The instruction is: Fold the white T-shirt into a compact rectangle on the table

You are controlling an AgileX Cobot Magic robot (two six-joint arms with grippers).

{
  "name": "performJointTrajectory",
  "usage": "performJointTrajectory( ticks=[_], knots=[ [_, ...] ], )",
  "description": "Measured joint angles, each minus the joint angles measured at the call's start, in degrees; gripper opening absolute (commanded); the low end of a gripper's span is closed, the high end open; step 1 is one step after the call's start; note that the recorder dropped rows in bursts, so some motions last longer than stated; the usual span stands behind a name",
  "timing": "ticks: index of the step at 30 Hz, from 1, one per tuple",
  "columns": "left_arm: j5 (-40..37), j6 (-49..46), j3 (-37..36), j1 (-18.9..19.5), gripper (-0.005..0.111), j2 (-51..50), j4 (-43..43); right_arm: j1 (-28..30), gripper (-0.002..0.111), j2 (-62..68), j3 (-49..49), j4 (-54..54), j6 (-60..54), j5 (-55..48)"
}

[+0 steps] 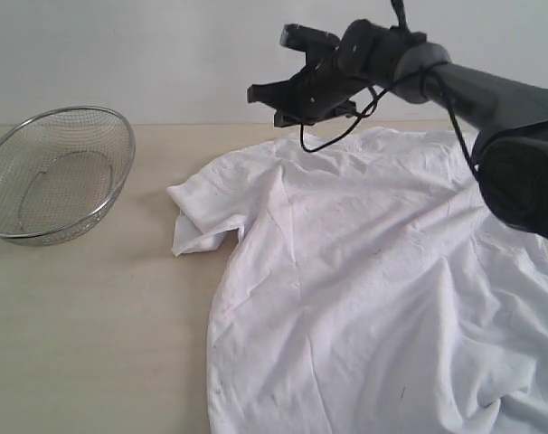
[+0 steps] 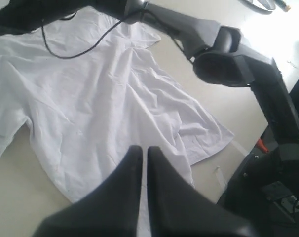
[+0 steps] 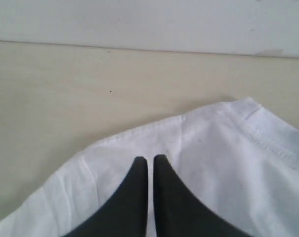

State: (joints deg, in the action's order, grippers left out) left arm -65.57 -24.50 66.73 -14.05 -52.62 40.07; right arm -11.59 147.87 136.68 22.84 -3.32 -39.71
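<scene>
The white T-shirt (image 1: 373,271) lies spread and wrinkled on the table (image 1: 93,334), plain side up, with one sleeve (image 1: 197,221) bunched toward the left. My right gripper (image 1: 267,101) hovers above the shirt's far edge near the collar. In the right wrist view the right gripper (image 3: 150,159) is shut and empty over the shirt's (image 3: 228,163) far edge. The left gripper (image 2: 142,149) is shut too, with nothing in it, hanging above the shirt (image 2: 90,94) near one edge. It is outside the exterior view.
A silver wire-mesh bowl (image 1: 57,172) stands at the far left of the table. The right arm (image 2: 228,54) with its dangling black cable (image 1: 346,131) stretches over the shirt's far side. A pale wall (image 3: 149,19) runs behind the table edge.
</scene>
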Motion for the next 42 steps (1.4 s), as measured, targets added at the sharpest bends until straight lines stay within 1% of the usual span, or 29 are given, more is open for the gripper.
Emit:
performJointTrajectory(
  ticks=[3,6,9,13,17,20,24,25,27,28,29,30,31,34,35,36,38,42],
  knots=[
    [0.1,1.2,-1.6,0.0,0.004,-1.1,-0.5,1.2,0.000,-2.5,0.2,-1.5,0.7,-4.0],
    [0.5,1.5,-4.6,0.0,0.004,-3.2,1.3,2.2,0.000,-5.3,0.2,-2.8,0.2,-9.0],
    [2.2,0.9,-8.8,0.0,0.004,-6.2,5.1,2.4,0.000,-9.0,-0.9,-3.2,0.1,-11.5],
    [5.7,-2.2,-14.1,0.0,0.004,-10.5,11.8,2.4,0.000,-16.6,-6.6,-3.8,0.2,-11.3],
    [10.5,-2.9,-17.6,0.0,0.004,-13.5,15.3,2.4,0.000,-25.0,-17.8,-6.6,-0.1,-8.4],
    [15.3,-3.1,-19.5,0.0,0.004,-15.7,16.9,2.8,0.000,-31.1,-29.9,-7.5,-1.6,-4.1],
    [20.1,-3.2,-20.8,0.0,0.006,-20.8,20.5,3.4,0.000,-40.2,-48.4,-7.5,-2.9,4.1],
    [21.4,-3.2,-20.9,0.0,0.008,-22.6,21.7,3.4,0.000,-43.2,-52.3,-7.4,-3.6,5.5],
    [23.5,-3.9,-21.0,0.0,0.019,-26.5,24.7,3.5,0.000,-47.7,-58.4,-7.4,-5.1,6.8],
    [24.5,-4.9,-21.0,0.0,0.033,-28.5,26.5,3.5,0.000,-50.0,-61.2,-7.4,-5.8,7.2],
    [26.2,-6.7,-21.0,0.0,0.041,-32.2,30.0,3.5,0.000,-53.9,-65.6,-7.3,-6.9,7.8],
    [26.9,-7.6,-21.0,0.0,0.053,-34.2,31.8,3.5,0.000,-55.8,-67.7,-7.3,-7.4,8.3],
    [28.5,-8.3,-21.0,0.0,0.056,-37.7,34.5,3.5,0.000,-59.1,-71.0,-7.3,-8.1,9.2],
    [32.5,-8.8,-21.0,0.0,0.058,-44.2,39.2,3.5,0.000,-64.9,-75.3,-7.3,-8.6,10.2],
    [35.2,-8.9,-21.0,0.0,0.058,-46.1,40.1,3.5,0.000,-66.3,-76.2,-7.3,-8.9,10.2],
    [38.3,-9.1,-21.0,0.0,0.058,-47.5,40.9,3.5,0.000,-66.7,-76.8,-7.3,-9.6,10.2],
    [41.3,-9.1,-21.0,0.1,0.058,-49.3,42.6,3.5,0.000,-66.7,-77.0,-7.3,-10.0,10.2],
    [43.0,-9.2,-18.1,0.1,0.058,-53.8,45.9,3.5,0.000,-66.7,-77.0,-7.3,-10.1,11.5]
  ],
)
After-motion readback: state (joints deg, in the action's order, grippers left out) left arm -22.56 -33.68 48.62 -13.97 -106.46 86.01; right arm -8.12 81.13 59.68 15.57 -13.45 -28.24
